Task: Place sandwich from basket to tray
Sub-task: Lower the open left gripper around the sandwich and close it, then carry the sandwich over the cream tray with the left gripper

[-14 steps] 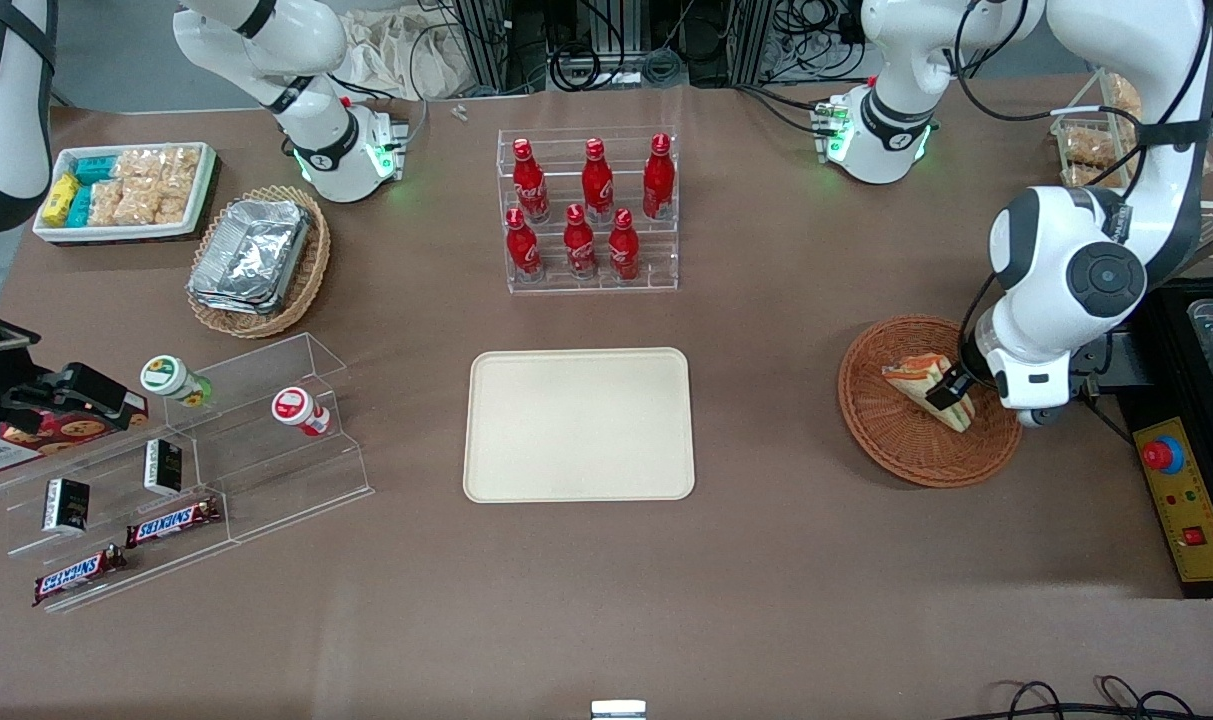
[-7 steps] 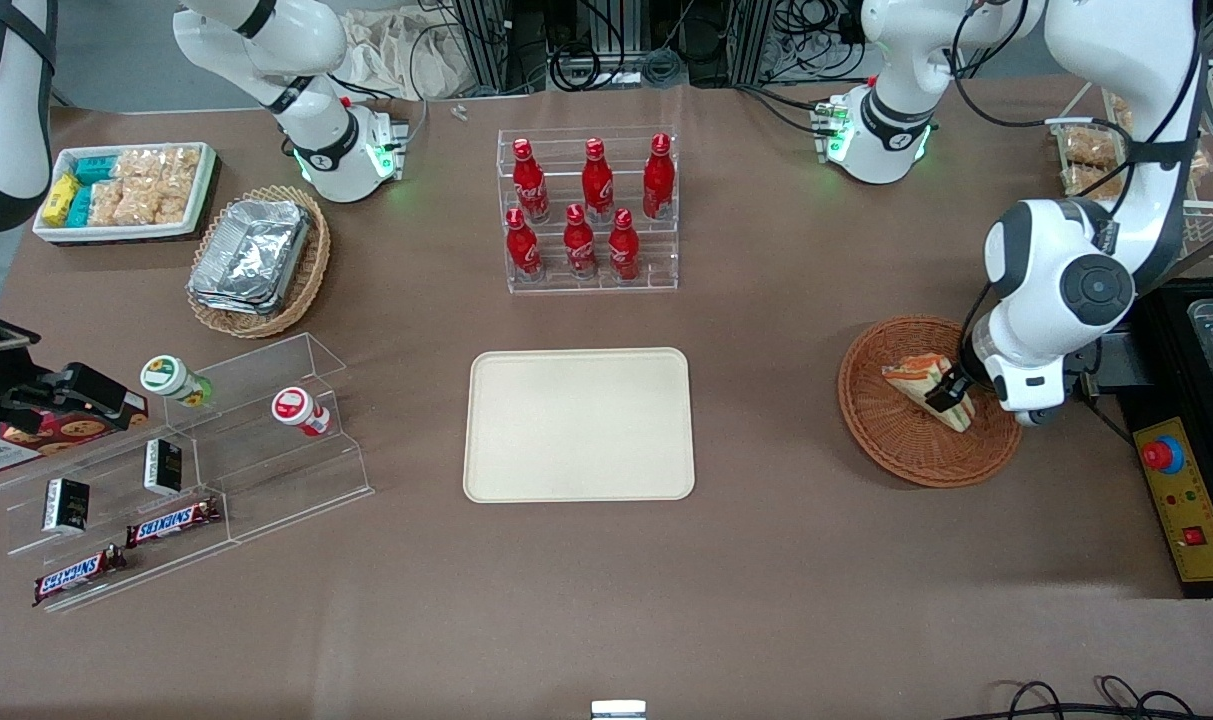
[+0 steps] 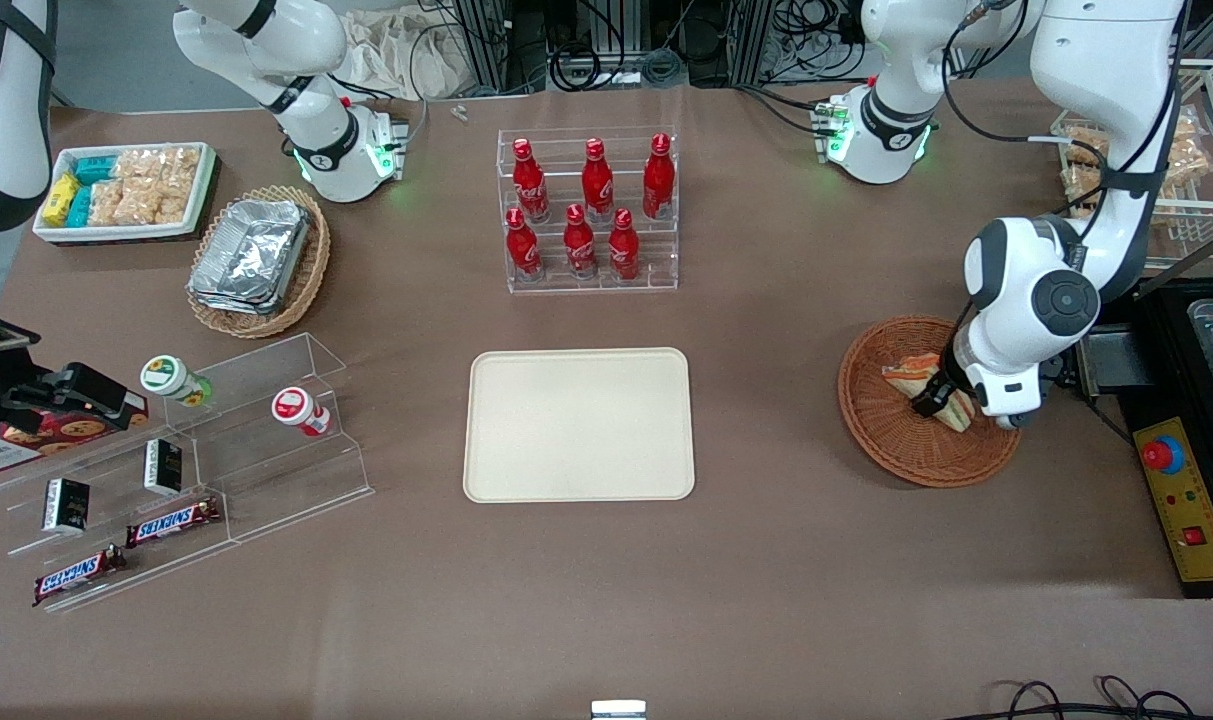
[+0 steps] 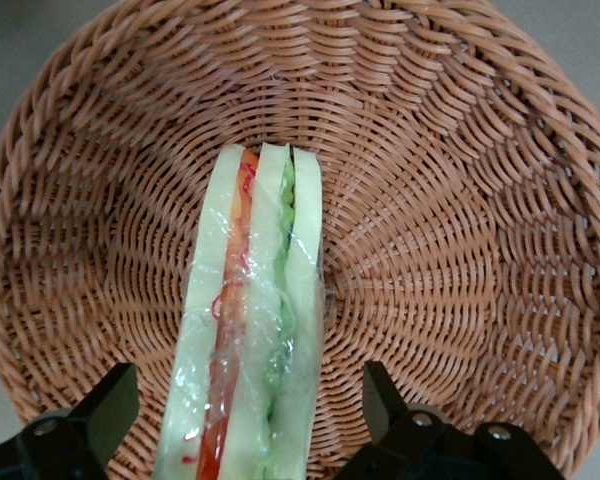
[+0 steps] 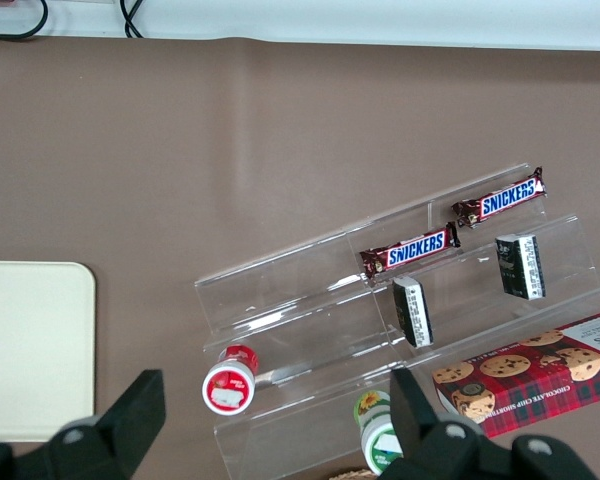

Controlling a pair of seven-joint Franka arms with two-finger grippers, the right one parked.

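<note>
The sandwich [image 3: 911,378] is a wrapped wedge of pale bread with orange-red and green filling; it lies in the round reddish-brown wicker basket [image 3: 881,425] toward the working arm's end of the table. The left wrist view shows it on edge [image 4: 250,340] on the basket's weave [image 4: 450,230]. My left gripper [image 3: 938,398] is still above the sandwich, open, with one finger on each side of the sandwich [image 4: 248,420] and a gap between each finger and the wrap. The cream-beige tray [image 3: 579,424] lies flat at the table's middle and bears nothing.
A clear rack of red bottles [image 3: 588,212] stands farther from the front camera than the tray. A tan basket of foil containers [image 3: 256,260], a white bin of snacks [image 3: 121,190] and a clear stepped shelf [image 3: 186,470] lie toward the parked arm's end. A control box [image 3: 1191,500] sits beside the basket.
My left arm has shifted toward the tray's side and lowered, bringing the gripper farther over the sandwich. The sandwich and basket have not moved.
</note>
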